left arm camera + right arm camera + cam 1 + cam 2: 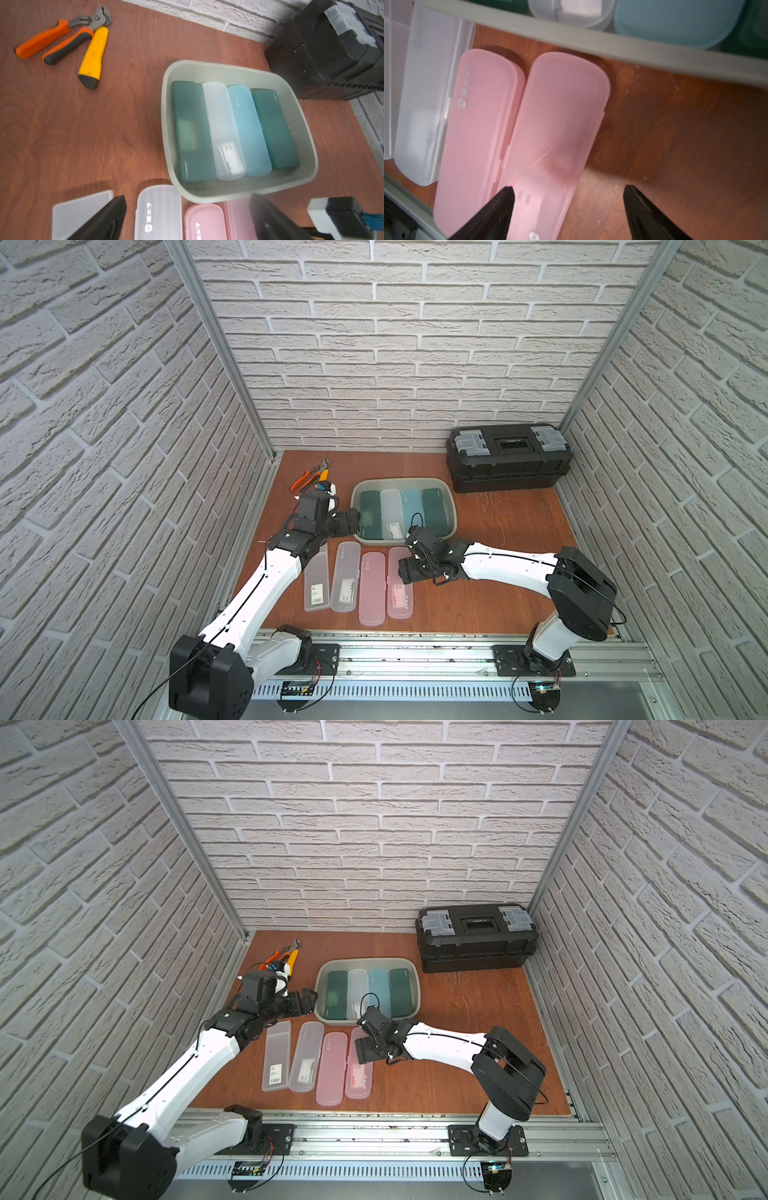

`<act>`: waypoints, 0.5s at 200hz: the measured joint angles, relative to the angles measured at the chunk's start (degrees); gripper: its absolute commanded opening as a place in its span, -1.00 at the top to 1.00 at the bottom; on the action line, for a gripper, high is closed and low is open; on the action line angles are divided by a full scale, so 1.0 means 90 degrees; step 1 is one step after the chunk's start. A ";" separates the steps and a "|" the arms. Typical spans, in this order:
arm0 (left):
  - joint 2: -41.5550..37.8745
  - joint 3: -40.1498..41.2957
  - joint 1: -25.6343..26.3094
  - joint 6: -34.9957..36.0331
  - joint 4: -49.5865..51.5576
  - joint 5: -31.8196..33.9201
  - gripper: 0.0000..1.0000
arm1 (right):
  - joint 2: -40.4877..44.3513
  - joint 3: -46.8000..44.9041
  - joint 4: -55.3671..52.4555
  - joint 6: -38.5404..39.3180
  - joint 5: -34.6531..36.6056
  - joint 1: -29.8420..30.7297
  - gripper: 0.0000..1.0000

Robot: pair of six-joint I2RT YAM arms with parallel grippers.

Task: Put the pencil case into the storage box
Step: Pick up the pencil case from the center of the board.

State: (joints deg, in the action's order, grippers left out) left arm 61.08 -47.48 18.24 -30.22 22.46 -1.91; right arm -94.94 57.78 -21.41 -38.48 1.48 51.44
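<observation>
Right gripper (569, 191) fingers apart, empty, over rightmost pink translucent plastic pencil case (560, 116), just near of shallow grey-green plastic storage box (403, 480); left gripper (187, 199) fingers apart, empty.

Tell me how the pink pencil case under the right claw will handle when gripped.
The pink pencil case looks like rigid moulded plastic, probably stiff. Its smooth lid may slip in the right claw. Flat and long, it should slide, not roll.

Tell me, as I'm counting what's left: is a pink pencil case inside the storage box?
No: the storage box holds two green cases, a clear case and a blue case; both pink cases lie on the table.
</observation>
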 measured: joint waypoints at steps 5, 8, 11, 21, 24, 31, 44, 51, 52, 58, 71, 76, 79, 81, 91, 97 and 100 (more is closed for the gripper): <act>-0.0085 0.0095 0.0087 -0.0104 0.0041 0.0075 -0.97 | -0.0019 0.0012 0.0024 -0.0010 -0.0012 0.0063 -0.72; -0.0121 0.0136 0.0134 -0.0119 0.0068 0.0107 -0.97 | -0.0034 0.0019 0.0036 -0.0010 -0.0017 0.0095 -0.72; -0.0160 0.0185 0.0189 -0.0192 0.0102 0.0158 -0.97 | -0.0046 0.0027 0.0046 -0.0012 -0.0019 0.0121 -0.72; -0.0255 0.0316 0.0372 -0.0362 0.0182 0.0313 -0.97 | -0.0131 0.0068 0.0049 -0.0010 -0.0017 0.0219 -0.71; -0.0277 0.0350 0.0415 -0.0423 0.0199 0.0369 -0.97 | -0.0155 0.0085 0.0044 -0.0010 -0.0012 0.0243 -0.71; -0.0330 0.0437 0.0554 -0.0525 0.0253 0.0510 -0.97 | -0.0243 0.0134 0.0039 -0.0010 -0.0007 0.0299 -0.71; -0.0389 0.0554 0.0797 -0.0707 0.0335 0.0721 -0.97 | -0.0393 0.0211 0.0032 0.0000 -0.0005 0.0376 -0.71; -0.0401 0.0597 0.0899 -0.0804 0.0376 0.0814 -0.97 | -0.0474 0.0250 0.0024 0.0015 -0.0017 0.0406 -0.71; -0.0401 0.0605 0.0918 -0.0811 0.0381 0.0835 -0.97 | -0.0491 0.0257 0.0024 0.0015 -0.0017 0.0413 -0.71; -0.0401 0.0639 0.1001 -0.0886 0.0386 0.0911 -0.97 | -0.0556 0.0284 0.0022 0.0029 -0.0024 0.0435 -0.71; -0.0398 0.0656 0.1086 -0.0991 0.0442 0.1052 -0.97 | -0.0687 0.0345 -0.0019 0.0056 -0.0005 0.0483 -0.70; -0.0398 0.0656 0.1095 -0.1032 0.0459 0.1112 -0.97 | -0.0724 0.0364 -0.0034 0.0061 -0.0007 0.0500 -0.70; -0.0398 0.0653 0.1098 -0.1049 0.0459 0.1149 -0.97 | -0.0748 0.0376 -0.0046 0.0066 -0.0002 0.0512 -0.70; -0.0398 0.0653 0.1098 -0.1054 0.0461 0.1180 -0.97 | -0.0763 0.0384 -0.0056 0.0066 0.0000 0.0522 -0.70; -0.0398 0.0653 0.1107 -0.1105 0.0478 0.1307 -0.97 | -0.0833 0.0432 -0.0131 0.0068 0.0019 0.0563 -0.69; -0.0398 0.0653 0.1107 -0.1122 0.0498 0.1370 -0.97 | -0.0877 0.0466 -0.0170 0.0056 0.0044 0.0590 -0.69; -0.0401 0.0653 0.1107 -0.1127 0.0508 0.1413 -0.97 | -0.0889 0.0483 -0.0182 0.0056 0.0061 0.0597 -0.68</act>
State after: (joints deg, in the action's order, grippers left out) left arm 57.47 -41.60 28.21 -40.36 27.03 10.81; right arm -102.94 62.13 -23.05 -37.98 2.02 56.82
